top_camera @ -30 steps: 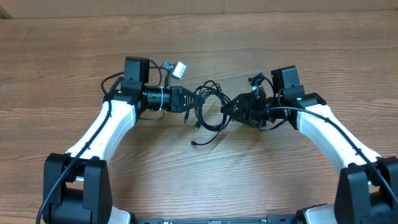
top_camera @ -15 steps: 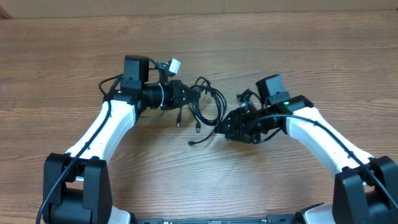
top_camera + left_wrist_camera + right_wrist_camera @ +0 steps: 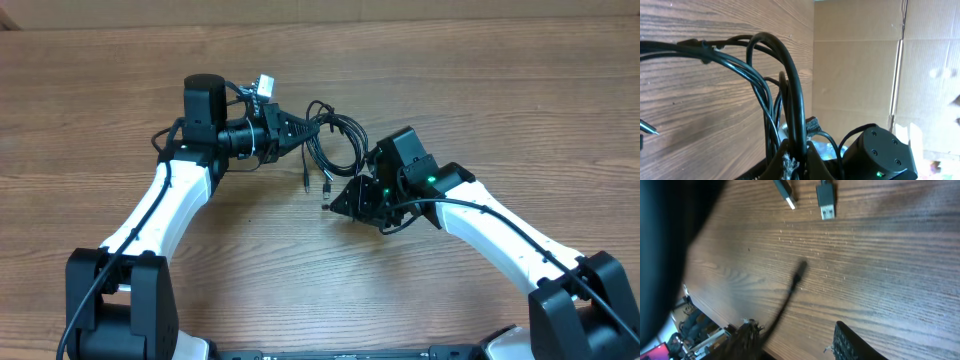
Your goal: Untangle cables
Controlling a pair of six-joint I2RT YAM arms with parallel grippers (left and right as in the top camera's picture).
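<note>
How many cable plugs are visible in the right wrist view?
3: a slim plug at the top, a wider plug to its right, a blurred plug lower. More may be hidden.

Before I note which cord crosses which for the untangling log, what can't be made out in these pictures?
Overhead: fingertips of the right gripper hide beneath its own wrist; contact with the cables is unclear.
Left wrist: the left gripper is cut off by the bottom edge; overlapping loops hide the cord count.
Right wrist: a dark blur covers the left side; the mid-frame cord is out of focus.
</note>
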